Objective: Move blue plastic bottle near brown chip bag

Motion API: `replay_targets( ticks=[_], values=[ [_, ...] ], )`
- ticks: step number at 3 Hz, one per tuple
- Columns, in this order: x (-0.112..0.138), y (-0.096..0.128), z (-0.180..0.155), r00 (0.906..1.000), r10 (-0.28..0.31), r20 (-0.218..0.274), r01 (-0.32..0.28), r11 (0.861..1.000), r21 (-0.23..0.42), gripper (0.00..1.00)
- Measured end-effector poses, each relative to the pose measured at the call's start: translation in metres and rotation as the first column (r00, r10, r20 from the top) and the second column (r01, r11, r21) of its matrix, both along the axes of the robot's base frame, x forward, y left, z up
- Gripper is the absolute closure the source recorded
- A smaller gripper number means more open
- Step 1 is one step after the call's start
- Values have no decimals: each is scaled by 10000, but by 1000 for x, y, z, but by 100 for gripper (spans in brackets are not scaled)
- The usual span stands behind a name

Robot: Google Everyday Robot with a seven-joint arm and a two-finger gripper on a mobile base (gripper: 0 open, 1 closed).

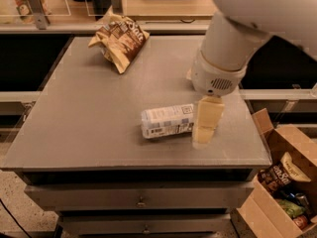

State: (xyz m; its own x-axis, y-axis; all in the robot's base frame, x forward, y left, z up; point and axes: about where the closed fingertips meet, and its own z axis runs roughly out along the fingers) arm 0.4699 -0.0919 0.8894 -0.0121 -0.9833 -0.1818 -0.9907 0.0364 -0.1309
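The blue plastic bottle lies on its side on the grey table, right of centre near the front; its cap end is hidden behind my arm. The brown chip bag lies crinkled at the far left of the table. My gripper hangs from the large white arm, right at the bottle's right end, in front of its cap. The dark blue soda can is hidden behind the arm.
An open cardboard box with snack packets stands on the floor at the right of the table. Drawers sit under the table front. A counter with clutter runs along the back.
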Motion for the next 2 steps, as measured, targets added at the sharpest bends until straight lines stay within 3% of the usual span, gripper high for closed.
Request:
replay_targets(
  ticks=[1, 2],
  values=[
    [9, 21, -44, 9983, 301, -503, -312, 9993, -205, 0],
    [14, 30, -73, 9951, 318, -933, -340, 9992, -217, 16]
  ],
)
